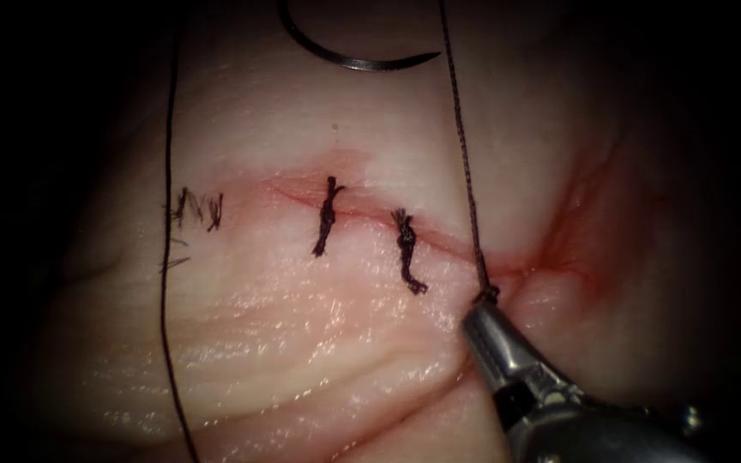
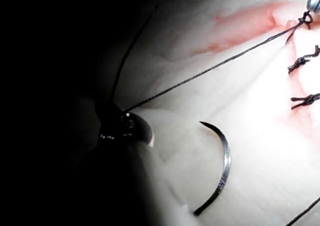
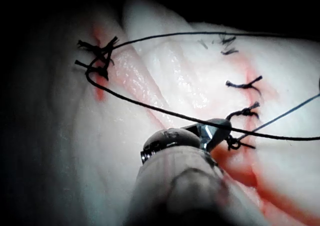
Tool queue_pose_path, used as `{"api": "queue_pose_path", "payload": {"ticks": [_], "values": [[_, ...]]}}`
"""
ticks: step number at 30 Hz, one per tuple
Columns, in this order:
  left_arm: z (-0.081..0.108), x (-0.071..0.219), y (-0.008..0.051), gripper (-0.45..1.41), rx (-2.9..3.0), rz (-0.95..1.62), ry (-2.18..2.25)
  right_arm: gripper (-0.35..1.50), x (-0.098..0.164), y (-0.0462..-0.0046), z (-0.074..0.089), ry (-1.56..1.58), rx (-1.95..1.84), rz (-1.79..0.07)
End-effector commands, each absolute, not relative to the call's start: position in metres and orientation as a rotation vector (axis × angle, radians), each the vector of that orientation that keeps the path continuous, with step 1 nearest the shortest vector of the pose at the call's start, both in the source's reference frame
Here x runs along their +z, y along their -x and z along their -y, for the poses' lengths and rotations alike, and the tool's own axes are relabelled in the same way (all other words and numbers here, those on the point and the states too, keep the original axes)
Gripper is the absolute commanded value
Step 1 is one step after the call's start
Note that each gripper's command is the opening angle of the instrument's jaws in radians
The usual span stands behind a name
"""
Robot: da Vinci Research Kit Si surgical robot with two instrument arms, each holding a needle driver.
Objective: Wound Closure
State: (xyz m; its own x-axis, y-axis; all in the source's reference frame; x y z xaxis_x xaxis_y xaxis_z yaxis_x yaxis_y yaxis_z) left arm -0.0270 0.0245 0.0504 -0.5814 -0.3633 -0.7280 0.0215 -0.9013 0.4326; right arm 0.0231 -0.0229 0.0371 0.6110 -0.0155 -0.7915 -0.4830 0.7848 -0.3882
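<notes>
The curved needle (image 1: 355, 57) lies free on the tissue (image 1: 302, 343) beyond the cut (image 1: 362, 214), held by neither tool and not in the tissue; it also lies bare beside the left tool (image 2: 220, 171). My right tool (image 1: 476, 315) comes from the lower right, jaws shut on the thread at a fresh knot (image 1: 486, 293) at the cut's right end. From that knot a taut thread (image 1: 460, 129) runs up out of view. In the left wrist view this thread (image 2: 210, 70) ends at my left tool (image 2: 122, 127), which sits in shadow, shut on it.
Two tied stitches (image 1: 328, 227) (image 1: 406, 253) cross the cut left of the fresh knot, and short cut ends (image 1: 199, 208) lie further left. A slack strand (image 1: 167, 257) runs down the tissue's left side. Red fluid (image 1: 576, 249) stains the cut's right end.
</notes>
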Motion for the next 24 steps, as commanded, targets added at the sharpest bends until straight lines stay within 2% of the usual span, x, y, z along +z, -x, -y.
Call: {"api": "queue_pose_path", "payload": {"ticks": [1,17,24], "values": [[-0.0254,0.0507,0.0275,-0.45,-2.554,0.584,-1.307,-0.35,0.0375,-0.0238,0.0224,0.627,0.297,-0.882],[-0.0307,0.0519,0.0266,-0.45,-2.653,0.849,-1.263,-0.35,0.0401,-0.0248,0.0233,0.586,0.228,-0.859],[-0.0325,0.0530,0.0265,-0.45,-2.692,0.878,-1.210,-0.35,0.0405,-0.0249,0.0243,0.583,0.215,-0.856]]}}
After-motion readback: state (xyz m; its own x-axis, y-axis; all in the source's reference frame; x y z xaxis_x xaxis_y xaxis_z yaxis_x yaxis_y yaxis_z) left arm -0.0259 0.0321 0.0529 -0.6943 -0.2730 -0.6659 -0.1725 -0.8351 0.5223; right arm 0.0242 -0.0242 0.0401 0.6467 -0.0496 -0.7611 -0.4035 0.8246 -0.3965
